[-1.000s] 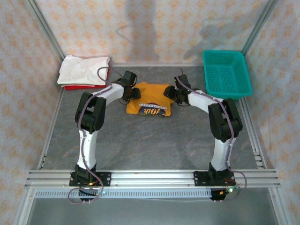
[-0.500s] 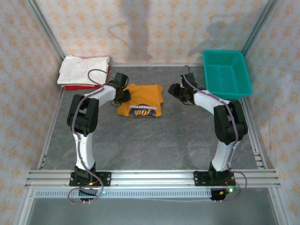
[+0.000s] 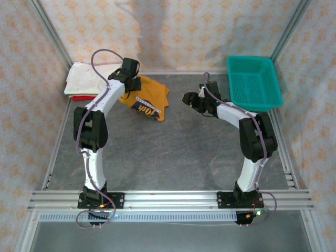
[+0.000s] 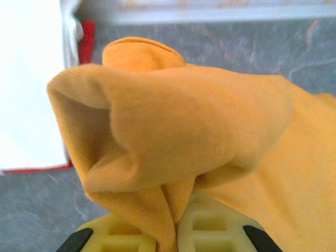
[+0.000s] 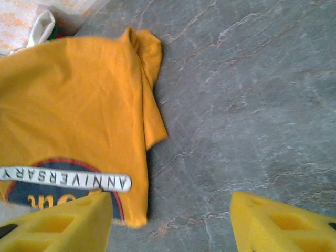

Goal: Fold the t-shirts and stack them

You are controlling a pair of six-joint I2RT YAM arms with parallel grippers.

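Left pincer (image 3: 130,83) grips orange shirt (image 3: 149,97), upper left, beside white shirt (image 3: 86,79) stacked on red shirt (image 3: 84,97). Right pincer (image 3: 187,98) open above counter (image 3: 173,152), centre. Basket (image 3: 254,81) upper right.

**Left arm** (image 3: 93,168) and **right arm** (image 3: 248,173): white link shells, black joint housings, and black bases at the lower frame. A thin lilac-grey cable loops along each. **Left gripper** (image 4: 176,233) and **right gripper** (image 5: 170,223): yellow plastic fingers with hollow cells and black trim.
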